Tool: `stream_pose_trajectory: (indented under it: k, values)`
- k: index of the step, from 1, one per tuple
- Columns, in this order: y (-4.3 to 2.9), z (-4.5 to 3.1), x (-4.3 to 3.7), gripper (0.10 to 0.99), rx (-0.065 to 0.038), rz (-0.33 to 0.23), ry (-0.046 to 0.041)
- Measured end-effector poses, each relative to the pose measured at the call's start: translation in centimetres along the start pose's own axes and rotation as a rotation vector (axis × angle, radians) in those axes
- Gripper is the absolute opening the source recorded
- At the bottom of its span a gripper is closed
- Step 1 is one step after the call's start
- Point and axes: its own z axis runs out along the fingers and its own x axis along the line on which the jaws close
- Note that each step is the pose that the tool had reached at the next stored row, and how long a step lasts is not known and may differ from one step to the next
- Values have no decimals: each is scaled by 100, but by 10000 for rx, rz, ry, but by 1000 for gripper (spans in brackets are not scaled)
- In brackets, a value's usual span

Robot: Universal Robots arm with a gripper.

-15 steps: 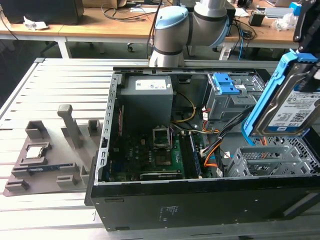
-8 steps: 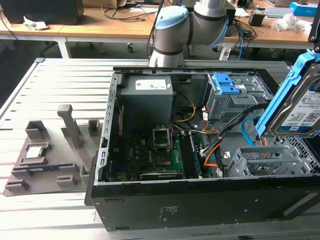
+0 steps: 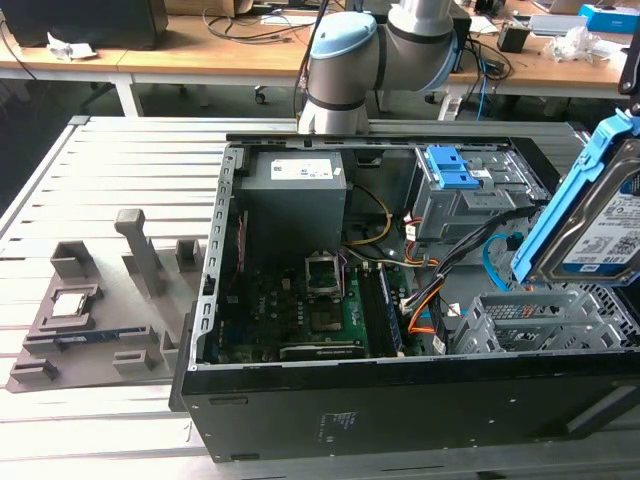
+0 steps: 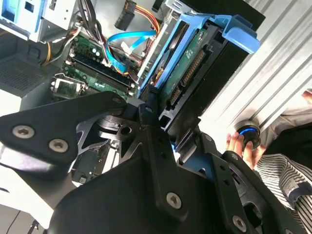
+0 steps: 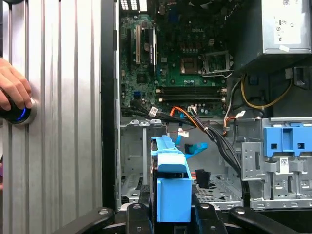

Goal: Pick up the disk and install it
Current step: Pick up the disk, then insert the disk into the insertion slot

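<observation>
Gripping the disk [image 3: 600, 235], pincer [image 5: 171, 214] over computer case [image 3: 400, 415], cables [image 3: 468, 250] crossing beside drive cage [image 3: 520, 322]

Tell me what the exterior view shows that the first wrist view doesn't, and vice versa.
The exterior view adds the robot arm's joints, a grey fixture tray at the exterior view's left, and the label side of the disk. The first wrist view adds a person's fingers on a blue-lit button. Both share the open computer case, its green motherboard and the disk's blue rail.

Slatted grey metal table [image 3: 100, 160] stands before cluttered wooden desks [image 3: 160, 58].
</observation>
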Motion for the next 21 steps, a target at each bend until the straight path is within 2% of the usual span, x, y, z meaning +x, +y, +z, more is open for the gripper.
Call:
stream_pose_trajectory:
  k: [7, 16, 17, 18, 21]
  values:
    - [78, 34, 182, 369, -3, -7, -172]
    - [81, 35, 186, 369, -3, -6, -172]
    - [101, 41, 186, 369, -5, -12, -293]
    - [106, 49, 185, 369, -5, -13, -337]
    - [109, 92, 184, 369, -6, -16, -356]
